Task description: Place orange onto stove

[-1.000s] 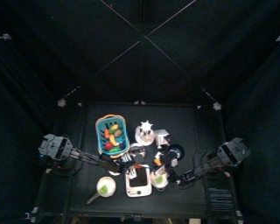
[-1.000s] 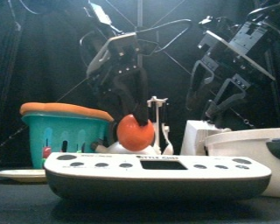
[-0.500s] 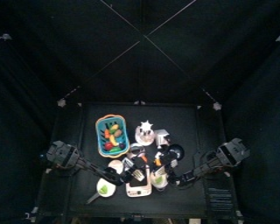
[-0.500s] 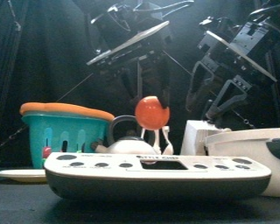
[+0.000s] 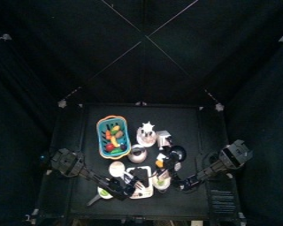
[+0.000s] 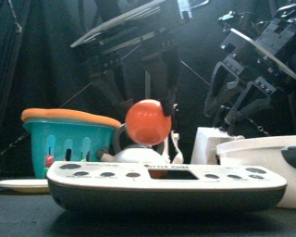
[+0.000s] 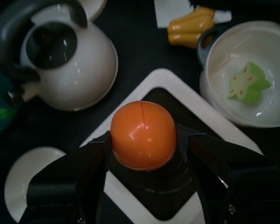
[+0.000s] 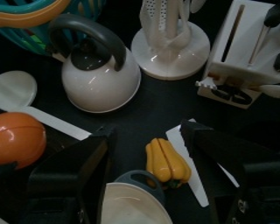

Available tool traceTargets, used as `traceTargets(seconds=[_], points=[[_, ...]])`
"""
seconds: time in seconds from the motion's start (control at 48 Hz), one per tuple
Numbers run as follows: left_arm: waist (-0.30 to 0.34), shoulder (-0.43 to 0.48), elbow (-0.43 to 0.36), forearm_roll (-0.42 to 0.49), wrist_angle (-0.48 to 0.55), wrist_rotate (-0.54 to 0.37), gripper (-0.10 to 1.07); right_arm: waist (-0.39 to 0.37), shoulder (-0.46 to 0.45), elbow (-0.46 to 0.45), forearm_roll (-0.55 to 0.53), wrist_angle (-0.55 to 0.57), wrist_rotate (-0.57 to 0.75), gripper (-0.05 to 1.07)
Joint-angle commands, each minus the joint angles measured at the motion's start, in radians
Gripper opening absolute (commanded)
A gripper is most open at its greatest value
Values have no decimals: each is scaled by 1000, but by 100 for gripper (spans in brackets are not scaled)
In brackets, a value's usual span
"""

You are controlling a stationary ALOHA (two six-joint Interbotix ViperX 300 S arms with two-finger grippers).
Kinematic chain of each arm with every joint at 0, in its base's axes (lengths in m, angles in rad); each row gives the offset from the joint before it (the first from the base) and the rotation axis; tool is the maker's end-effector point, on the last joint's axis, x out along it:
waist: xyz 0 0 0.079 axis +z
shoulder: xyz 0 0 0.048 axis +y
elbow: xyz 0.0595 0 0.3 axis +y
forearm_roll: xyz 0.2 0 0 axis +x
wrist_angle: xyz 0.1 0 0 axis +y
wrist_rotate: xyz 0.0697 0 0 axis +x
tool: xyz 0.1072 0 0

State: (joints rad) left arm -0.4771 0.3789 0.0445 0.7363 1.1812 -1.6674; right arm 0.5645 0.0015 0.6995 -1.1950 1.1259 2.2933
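Orange (image 7: 143, 134), a small glossy toy ball pinched in the left hand (image 7: 146, 144), could roll off the white stove (image 6: 166, 183) near the worktop's front edge if released high; right hand (image 8: 146, 166) hangs wide, empty.

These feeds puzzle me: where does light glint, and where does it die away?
Left wrist view: a soft sheen on the orange, clamped in the left gripper, and on the white kettle. Top view: only the table is lit; the curtains around it stay dark. Front view: the stove catches the light.
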Motion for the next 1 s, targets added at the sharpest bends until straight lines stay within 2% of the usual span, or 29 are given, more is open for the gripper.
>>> traceTargets(seconds=[0.0, 0.146, 0.312, 0.979], points=[[0, -3, -31, -25, -26, 0, 76, 5, -14, -14, -15, 8, -2, 92], [2, 3, -28, -63, -72, 0, 84, 11, -14, -18, -18, 8, 0, 92], [5, 3, -23, -75, -78, 0, 92, 12, -12, -20, -18, 8, 0, 92], [8, -6, -12, -75, -106, 63, 95, 12, 9, -25, -20, 8, 5, 92]])
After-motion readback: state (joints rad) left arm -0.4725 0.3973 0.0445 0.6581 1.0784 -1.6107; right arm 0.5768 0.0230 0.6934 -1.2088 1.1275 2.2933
